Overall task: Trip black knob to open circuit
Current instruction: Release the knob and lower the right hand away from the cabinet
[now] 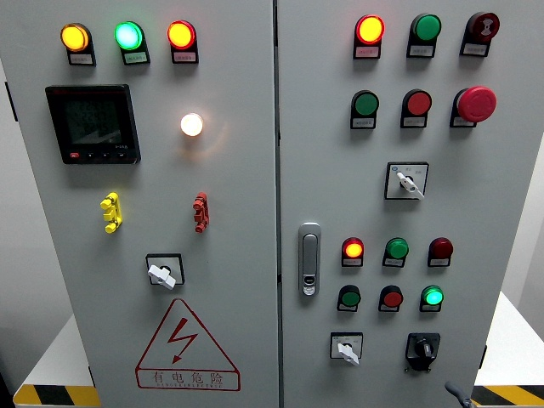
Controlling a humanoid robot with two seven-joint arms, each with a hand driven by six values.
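Note:
The black knob [422,347] sits at the bottom right of the grey cabinet's right door [501,195], its handle pointing roughly upward. Just below and to the right of it, a small grey tip of my right hand [457,394] pokes up from the bottom edge, apart from the knob. Too little of that hand shows to tell its state. My left hand is out of view.
White rotary switches [347,349] [407,181] [162,273], a red mushroom stop button [476,103], lit and unlit indicator lamps, a door latch [309,259], a black meter [92,124] and a red warning triangle [185,344] are spread over the two doors.

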